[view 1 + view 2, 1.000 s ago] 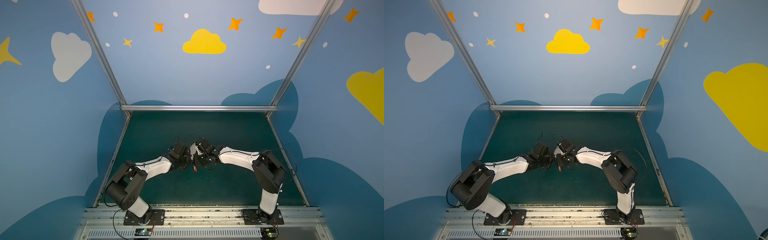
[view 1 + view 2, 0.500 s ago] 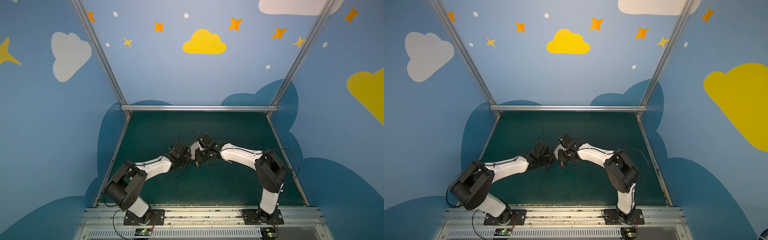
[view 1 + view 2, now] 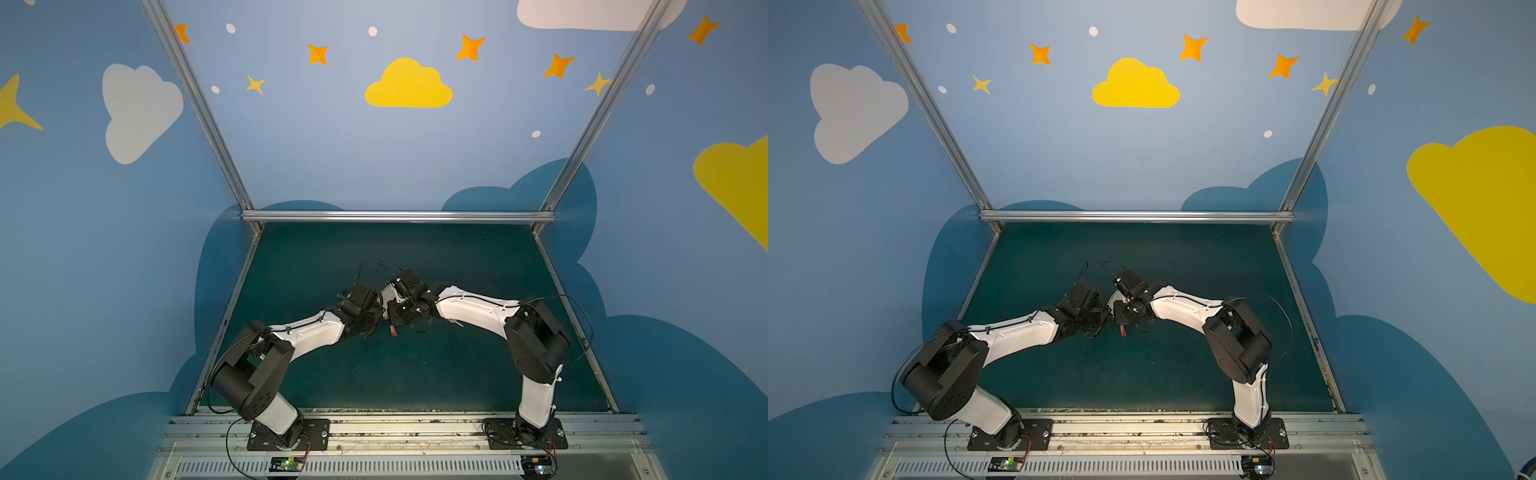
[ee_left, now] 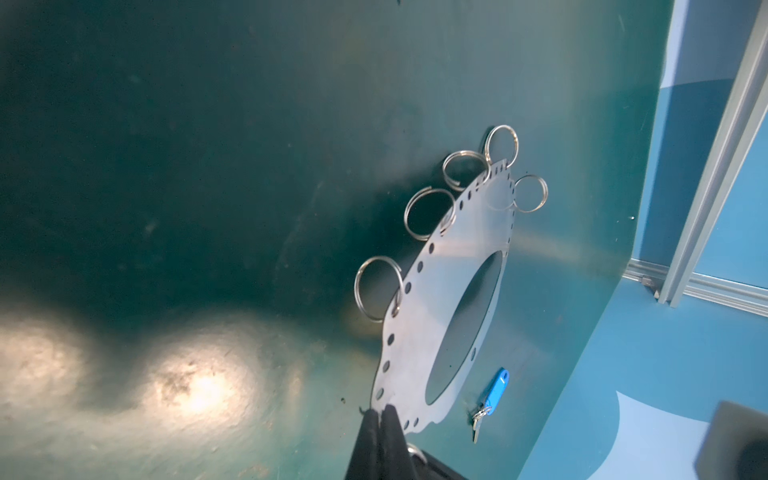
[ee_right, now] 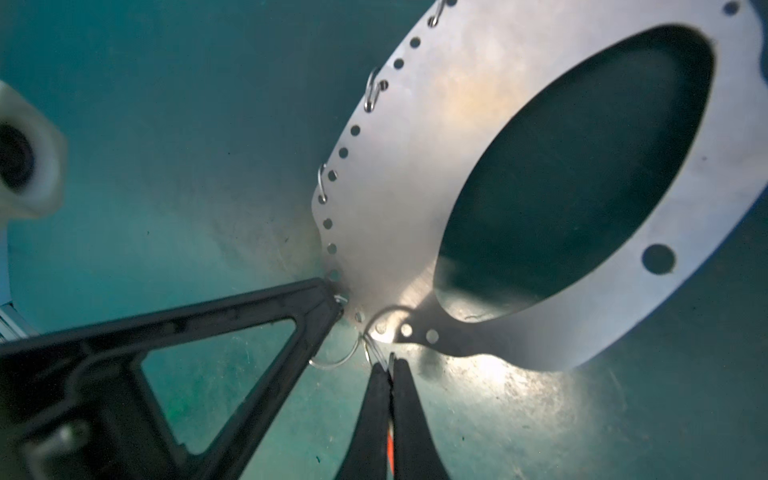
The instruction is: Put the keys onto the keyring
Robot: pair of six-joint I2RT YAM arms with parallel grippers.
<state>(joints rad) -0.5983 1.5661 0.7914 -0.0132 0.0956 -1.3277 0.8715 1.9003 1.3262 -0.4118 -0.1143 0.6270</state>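
Right tool farther back, its red-tagged key at keyring edge.

Dark green tabletop, framed by aluminium rails.
One small silver blue-tagged key lies flat on the mat, tag and blade in line. The surface around it is scuffed, with two bright patches of glare.

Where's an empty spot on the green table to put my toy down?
The dark green mat is bare between the two arm bases, and along the silver back rail. The middle is crowded: the left gripper and right gripper meet at the flat grey oval keyring plate.
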